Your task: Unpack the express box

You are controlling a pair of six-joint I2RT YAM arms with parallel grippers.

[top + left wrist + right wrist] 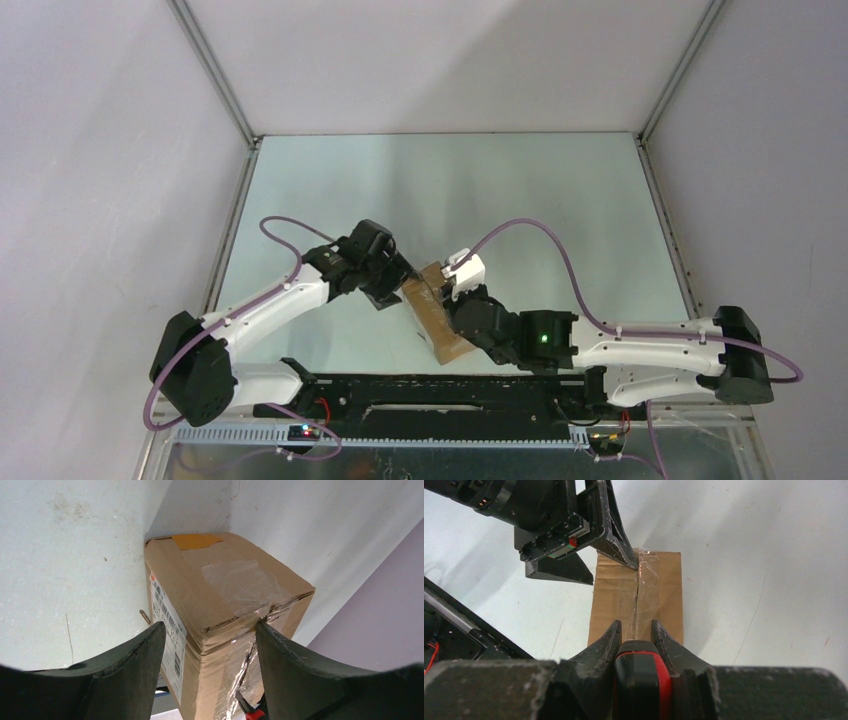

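The express box (437, 322) is a small brown carton sealed with clear tape, lying near the table's front edge. In the left wrist view the box (215, 590) has a barcode label on one side. My left gripper (207, 627) is open and straddles one end corner of the box; its right fingertip (262, 630) touches the taped edge. It also shows in the right wrist view (611, 574) at the box's far end. My right gripper (636, 630) is shut on a red-handled knife (641, 680), pointing along the tape seam of the box (664, 595). The blade is hidden.
The black base rail (440, 390) runs along the near edge just in front of the box. Metal frame posts (215, 75) and white walls enclose the table. Both arms (640, 350) crowd the front centre.
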